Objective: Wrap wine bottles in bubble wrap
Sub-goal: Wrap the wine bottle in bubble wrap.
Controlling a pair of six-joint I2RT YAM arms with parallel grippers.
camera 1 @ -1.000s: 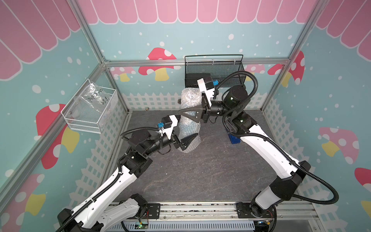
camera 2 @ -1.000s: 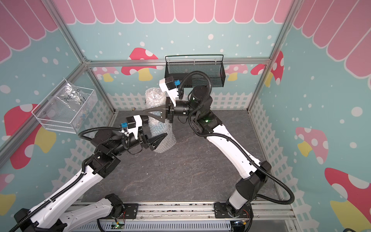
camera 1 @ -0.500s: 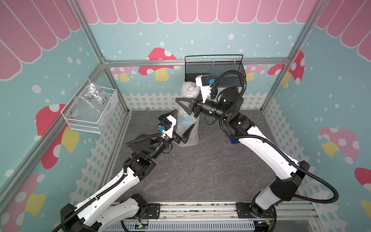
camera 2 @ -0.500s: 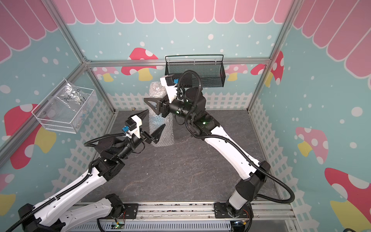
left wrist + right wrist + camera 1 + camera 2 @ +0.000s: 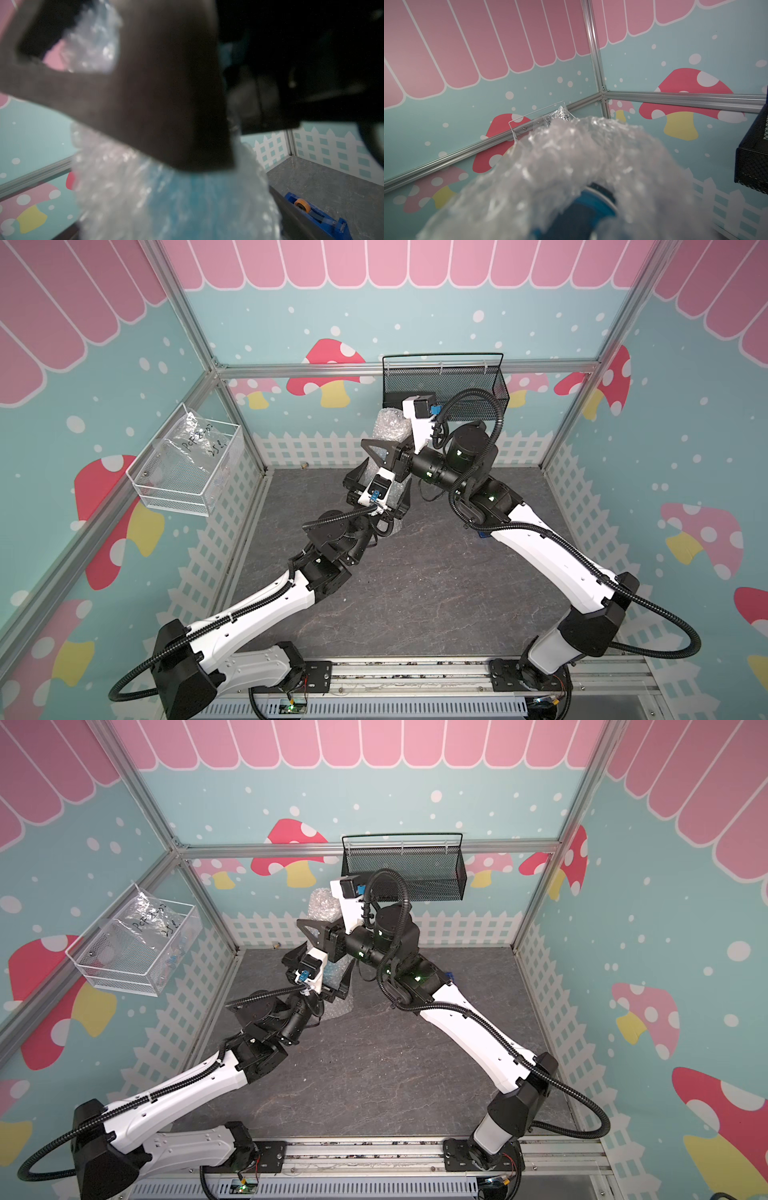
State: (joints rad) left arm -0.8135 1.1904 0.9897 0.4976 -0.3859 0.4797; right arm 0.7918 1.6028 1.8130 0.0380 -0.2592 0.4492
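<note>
The wine bottle (image 5: 593, 200) stands upright at the back middle inside a tube of bubble wrap (image 5: 390, 429) (image 5: 323, 908); only its blue body and black cap show through the wrap. My right gripper (image 5: 384, 456) is shut on the upper part of the wrapped bundle, one black finger (image 5: 312, 930) on its left side. My left gripper (image 5: 378, 491) is open, its fingers (image 5: 293, 957) standing either side of the lower bundle. In the left wrist view the wrap glows blue (image 5: 166, 199) right in front, partly hidden by the right gripper's finger.
A black mesh basket (image 5: 444, 383) hangs on the back wall. A white wire basket (image 5: 183, 489) with a crinkled clear bag hangs on the left wall. A blue tape dispenser (image 5: 318, 216) (image 5: 448, 974) sits on the grey floor behind the right arm.
My left gripper has moved back until its open jaws straddle the bundle. The right wrist has turned, and the bundle now stands more upright.
</note>
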